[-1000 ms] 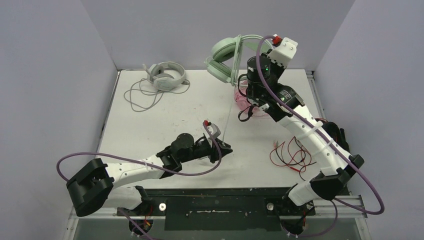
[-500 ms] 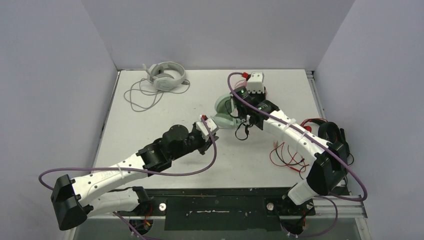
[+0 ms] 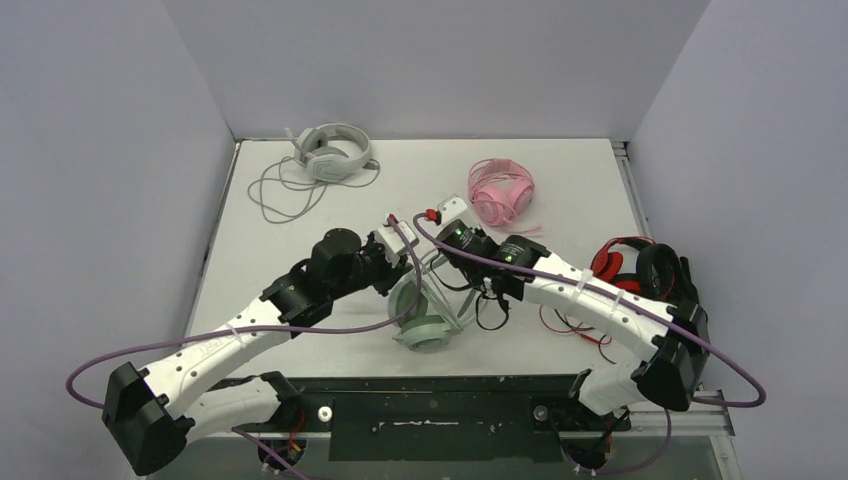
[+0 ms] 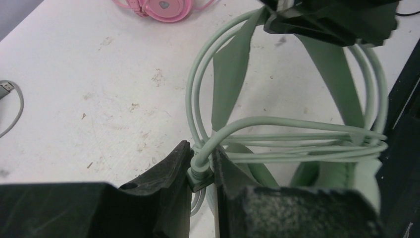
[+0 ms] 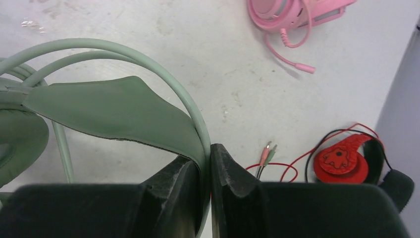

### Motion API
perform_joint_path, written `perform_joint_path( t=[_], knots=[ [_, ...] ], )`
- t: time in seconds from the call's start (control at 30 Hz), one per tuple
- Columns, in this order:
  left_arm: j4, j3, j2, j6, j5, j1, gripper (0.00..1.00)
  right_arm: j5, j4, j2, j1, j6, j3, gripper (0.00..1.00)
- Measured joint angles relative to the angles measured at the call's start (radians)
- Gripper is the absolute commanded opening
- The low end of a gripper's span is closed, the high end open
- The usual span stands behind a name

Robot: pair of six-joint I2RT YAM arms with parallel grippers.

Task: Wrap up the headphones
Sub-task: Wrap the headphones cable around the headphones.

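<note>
Mint-green headset (image 3: 428, 325) near front-middle of table (image 3: 300, 230), between both arms. Headband (image 5: 114, 109) pinched in narrow right gripper (image 5: 207, 158); cable bundle (image 4: 307, 148), running crosswise to the band, nipped in left gripper (image 4: 202, 159), equally near.

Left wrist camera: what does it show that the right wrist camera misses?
Only left wrist: the left gripper pinching the mint cable. Only right wrist: a red headset and its loose red wires. Both: the mint headset, clamped at its band by the right gripper, the pink headset and the table.
</note>
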Motion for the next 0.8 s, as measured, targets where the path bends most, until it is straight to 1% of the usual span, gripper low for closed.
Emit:
perform_joint_path(
  t=[0.1, 0.2, 0.3, 0.5, 0.57, 0.67, 0.8],
  knots=[
    [-0.022, 0.004, 0.000, -0.002, 0.045, 0.035, 0.08, -0.095, -0.010, -0.057, 0.002, -0.006, -0.003, 0.00],
    [-0.034, 0.005, 0.000, -0.005, 0.067, 0.064, 0.09, -0.131, -0.013, -0.121, 0.002, -0.006, -0.003, 0.00],
    [-0.034, 0.005, 0.000, -0.025, 0.085, 0.098, 0.14, -0.145, -0.027, -0.162, 0.002, -0.007, 0.000, 0.00],
    [-0.029, 0.004, 0.013, -0.106, 0.146, 0.187, 0.26, -0.193, -0.031, -0.177, -0.001, -0.006, 0.023, 0.00],
    [-0.017, -0.002, 0.024, -0.142, 0.180, 0.215, 0.29, -0.213, -0.029, -0.189, -0.001, -0.006, 0.026, 0.00],
    [0.031, -0.037, 0.026, -0.198, 0.235, 0.241, 0.30, -0.236, -0.029, -0.219, -0.001, 0.001, 0.045, 0.00],
    [0.136, -0.087, 0.024, -0.270, 0.306, 0.253, 0.32, -0.245, -0.037, -0.249, -0.002, 0.013, 0.087, 0.00]
  ],
)
